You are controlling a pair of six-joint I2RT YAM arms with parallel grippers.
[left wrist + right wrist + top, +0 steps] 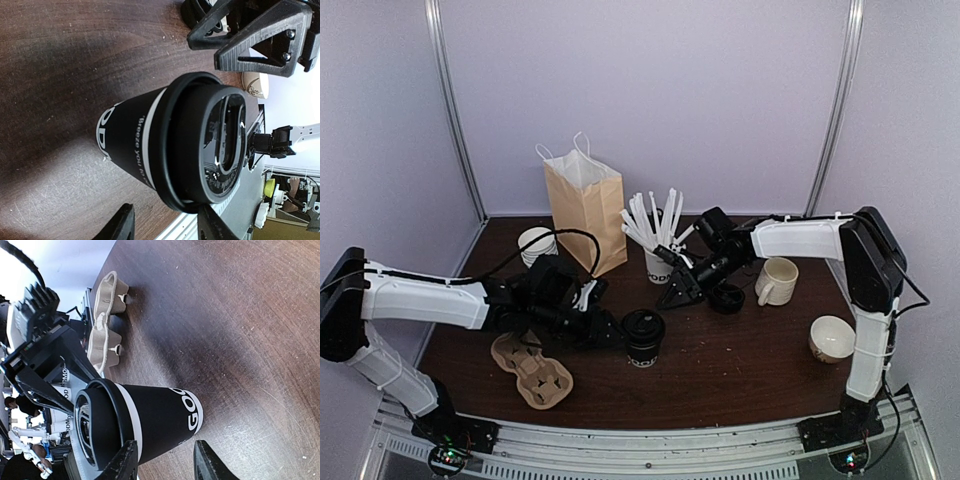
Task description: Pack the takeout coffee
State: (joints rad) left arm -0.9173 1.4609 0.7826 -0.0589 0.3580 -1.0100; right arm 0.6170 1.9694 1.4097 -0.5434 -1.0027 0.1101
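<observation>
The takeout coffee point(643, 337) stood upright on the desk point(740, 370), lid on, near the front edge and between the two arms. The left gripper point(165, 212) faced it from the left with its jaws spread, the cup just beyond the tips and not pinched. The right gripper point(165, 447) faced it from the far right, jaws likewise spread and holding nothing (white lettering showed on the dark body in both wrist views). A cardboard cup carrier point(530, 370) lay to the cup's left, apart from it. A paper bag point(585, 205) stood at the back.
</observation>
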